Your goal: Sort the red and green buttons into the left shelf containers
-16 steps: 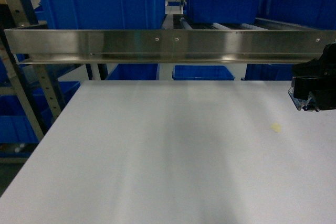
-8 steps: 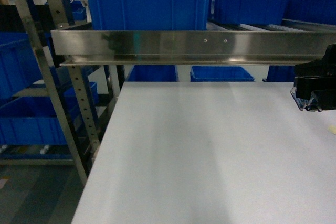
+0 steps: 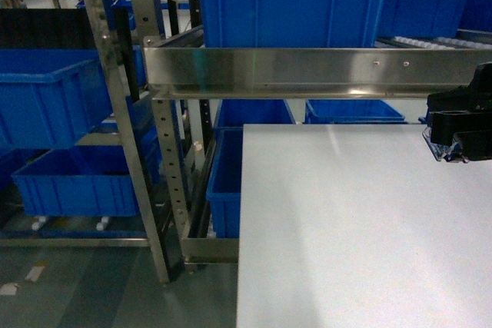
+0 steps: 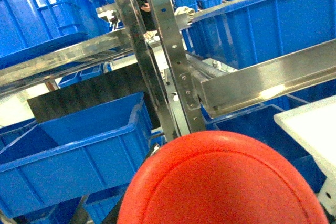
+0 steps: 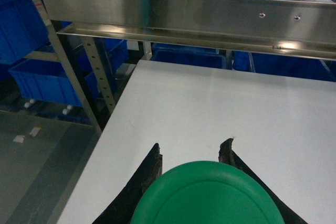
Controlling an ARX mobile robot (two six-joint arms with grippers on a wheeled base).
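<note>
At three o'clock in your head view the right claw [image 3: 460,132] is a boxy matte-black housing with a translucent, bluish-clear piece beneath it. Your right wrist view shows two black fingers [image 5: 153,167], tapered, with rough, frayed-looking tips. No part of the left claw's body can be made out.

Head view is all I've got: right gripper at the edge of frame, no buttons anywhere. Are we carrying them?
Observer: Yes. The right wrist view shows the green button between the right gripper fingers.
Operator: And the red one?
Observer: The red button fills the bottom of the left wrist view, right at that camera; the left gripper's fingers aren't visible.
Operator: What's in front of the left arm?
Observer: A blue bin on the left shelf, open top facing the left wrist camera, beside the steel upright.
</note>
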